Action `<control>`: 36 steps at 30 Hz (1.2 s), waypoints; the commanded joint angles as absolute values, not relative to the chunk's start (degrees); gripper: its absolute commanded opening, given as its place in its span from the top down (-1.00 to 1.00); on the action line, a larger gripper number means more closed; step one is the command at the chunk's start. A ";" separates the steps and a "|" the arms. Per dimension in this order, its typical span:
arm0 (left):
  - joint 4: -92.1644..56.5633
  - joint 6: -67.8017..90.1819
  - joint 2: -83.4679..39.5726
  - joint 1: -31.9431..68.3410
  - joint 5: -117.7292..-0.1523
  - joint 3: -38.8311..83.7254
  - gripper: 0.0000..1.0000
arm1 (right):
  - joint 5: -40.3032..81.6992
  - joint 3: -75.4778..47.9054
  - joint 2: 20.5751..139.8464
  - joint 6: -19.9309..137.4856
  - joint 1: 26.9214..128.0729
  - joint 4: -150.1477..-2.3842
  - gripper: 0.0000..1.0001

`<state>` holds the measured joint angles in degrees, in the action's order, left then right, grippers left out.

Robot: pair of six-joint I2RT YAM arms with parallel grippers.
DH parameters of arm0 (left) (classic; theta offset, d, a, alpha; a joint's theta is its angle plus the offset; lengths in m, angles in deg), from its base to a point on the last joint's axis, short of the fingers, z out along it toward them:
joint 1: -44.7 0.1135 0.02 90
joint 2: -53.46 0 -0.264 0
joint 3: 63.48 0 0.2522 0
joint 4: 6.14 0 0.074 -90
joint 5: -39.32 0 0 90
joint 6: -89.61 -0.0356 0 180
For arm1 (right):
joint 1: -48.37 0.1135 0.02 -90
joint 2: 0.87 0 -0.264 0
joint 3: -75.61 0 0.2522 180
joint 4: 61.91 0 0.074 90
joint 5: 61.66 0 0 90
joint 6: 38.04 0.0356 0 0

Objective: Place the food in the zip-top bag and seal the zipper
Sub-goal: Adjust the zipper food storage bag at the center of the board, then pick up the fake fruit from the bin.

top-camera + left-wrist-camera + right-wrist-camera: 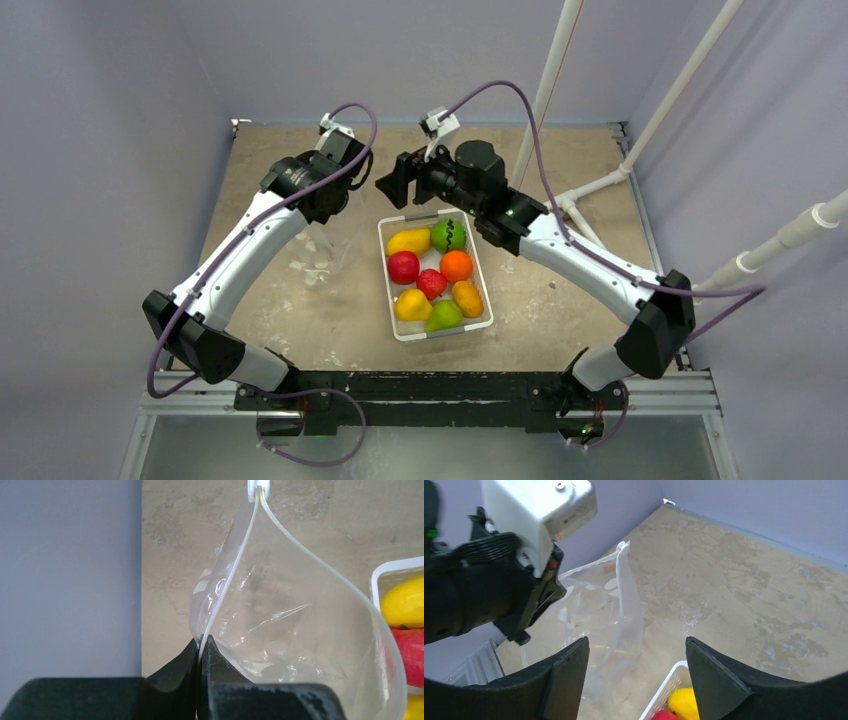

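Note:
The food (435, 278), several glossy toy fruits in yellow, green, red and orange, lies in a white tray (484, 288) at the table's middle. The clear zip-top bag (318, 256) hangs left of the tray. My left gripper (201, 643) is shut on one strip of the zipper (234, 572), and the bag's mouth (300, 605) gapes wide. My right gripper (392, 186) hovers beyond the tray's far left corner. In the right wrist view it (636, 646) stands open with nothing between its fingers, the bag (596, 612) ahead and a yellow fruit (684, 703) below.
White pipes (600, 182) rise at the back right of the table. Grey walls close in on the left and rear sides. The left arm's wrist (484, 587) sits close to the right gripper's left finger. The tray rim (395, 566) lies just right of the bag.

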<state>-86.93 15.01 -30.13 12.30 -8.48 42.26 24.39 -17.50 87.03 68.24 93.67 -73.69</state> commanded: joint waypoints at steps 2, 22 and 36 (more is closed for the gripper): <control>-88.14 16.17 -30.85 11.42 -1.63 42.28 1.00 | 26.58 -14.18 80.45 66.57 92.90 -75.08 -0.54; -90.39 23.01 -35.58 5.72 5.86 35.58 1.00 | 25.74 1.77 70.43 66.54 91.46 -79.34 -0.69; -80.74 22.08 -30.79 5.48 -0.92 26.66 1.00 | 21.94 8.23 76.99 72.73 92.51 -76.06 -0.69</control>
